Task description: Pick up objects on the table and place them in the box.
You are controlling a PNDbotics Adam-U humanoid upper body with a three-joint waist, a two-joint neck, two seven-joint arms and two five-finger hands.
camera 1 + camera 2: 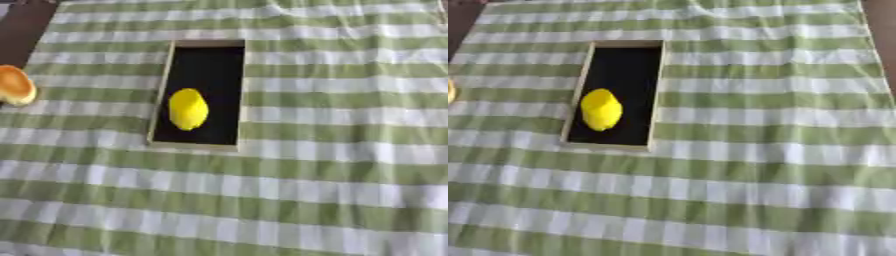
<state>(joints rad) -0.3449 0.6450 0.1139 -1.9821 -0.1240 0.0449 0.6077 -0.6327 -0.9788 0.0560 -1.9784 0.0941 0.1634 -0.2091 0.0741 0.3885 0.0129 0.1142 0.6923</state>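
A shallow box (pixel 163 90) with a pale wooden rim and a black inside lies on the green and white checked cloth, left of the middle. A yellow short, rounded cylinder (pixel 188 109) rests inside the box, toward its near end. An orange and tan rounded object (pixel 15 85), like a bun, sits at the left edge of the cloth, apart from the box. Neither hand shows in either view.
The checked cloth (pixel 332 165) covers the table, with wide open cloth to the right of the box and in front of it. A dark brown table edge (pixel 19 30) shows at the far left corner.
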